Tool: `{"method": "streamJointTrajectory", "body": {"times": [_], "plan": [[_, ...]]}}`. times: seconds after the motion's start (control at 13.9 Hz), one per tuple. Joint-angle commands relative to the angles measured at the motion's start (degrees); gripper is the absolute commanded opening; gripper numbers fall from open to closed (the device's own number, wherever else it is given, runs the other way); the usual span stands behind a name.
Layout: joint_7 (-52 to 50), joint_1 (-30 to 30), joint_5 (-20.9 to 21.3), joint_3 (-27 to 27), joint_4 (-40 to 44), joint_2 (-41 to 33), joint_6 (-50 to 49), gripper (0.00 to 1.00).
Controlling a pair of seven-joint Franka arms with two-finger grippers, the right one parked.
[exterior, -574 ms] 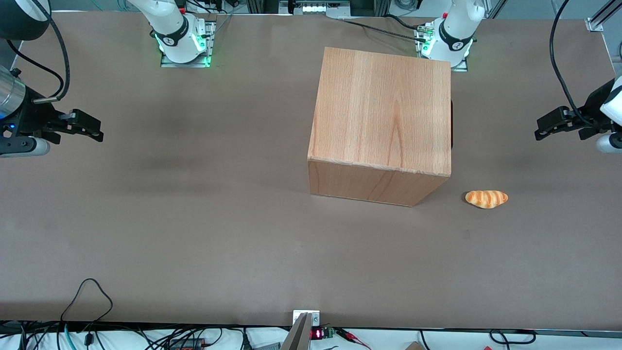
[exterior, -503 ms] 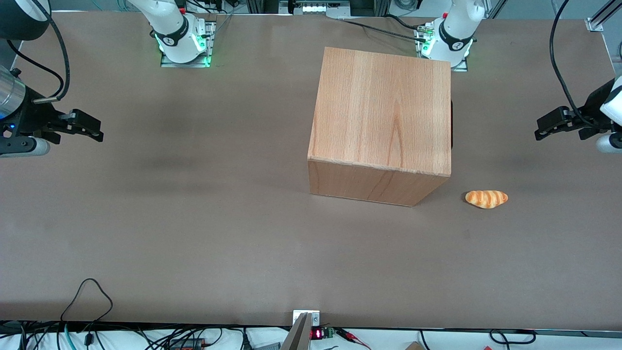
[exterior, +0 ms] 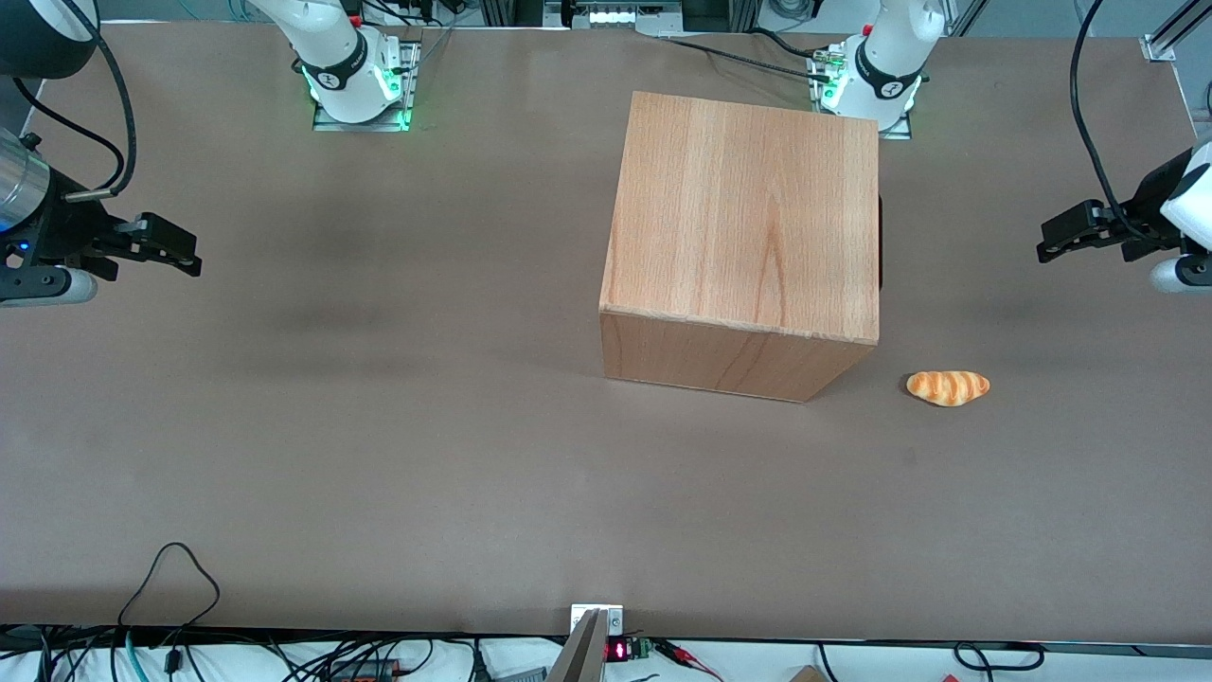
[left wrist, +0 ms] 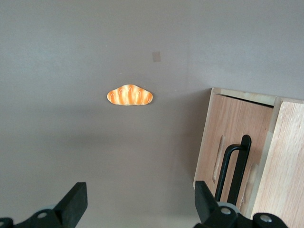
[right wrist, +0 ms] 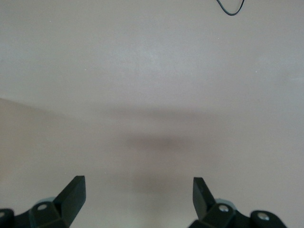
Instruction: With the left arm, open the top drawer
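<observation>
The plain wooden cabinet (exterior: 743, 227) stands mid-table, its front turned toward the working arm's end. Only a thin dark sliver of that front (exterior: 880, 242) shows in the front view. The left wrist view shows the top drawer's flat wood panel (left wrist: 254, 121) with its black bar handle (left wrist: 233, 172), shut flush with the cabinet body. My left gripper (exterior: 1049, 242) hovers in front of the cabinet, well apart from the handle. Its fingers are open around bare table in the wrist view (left wrist: 140, 197).
A striped orange bread roll (exterior: 948, 387) (left wrist: 129, 95) lies on the brown table (exterior: 379, 426), nearer the front camera than my gripper and beside the cabinet's front corner. Cables trail along the table's near edge (exterior: 170, 578).
My left gripper has drifted slightly toward the cabinet and a little farther from the front camera. Nothing else has moved.
</observation>
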Motion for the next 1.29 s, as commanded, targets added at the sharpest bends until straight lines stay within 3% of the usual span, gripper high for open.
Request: {"method": "streamJointTrajectory", "body": {"times": [0.0,0.29,0.79,1.01,1.22], "plan": [[-0.83,-1.02,-0.65,-0.15,-0.42,-1.16,-3.22,1.0],[-0.66,-1.02,-0.91,-2.44,0.03,1.65,-6.65,1.0],[0.04,-2.35,-1.09,-4.11,1.87,12.81,-6.66,1.0],[5.13,-0.68,-8.19,-3.67,1.61,15.54,-6.83,1.0],[9.61,-0.24,-9.79,-3.75,0.91,15.9,-7.79,1.0]]}}
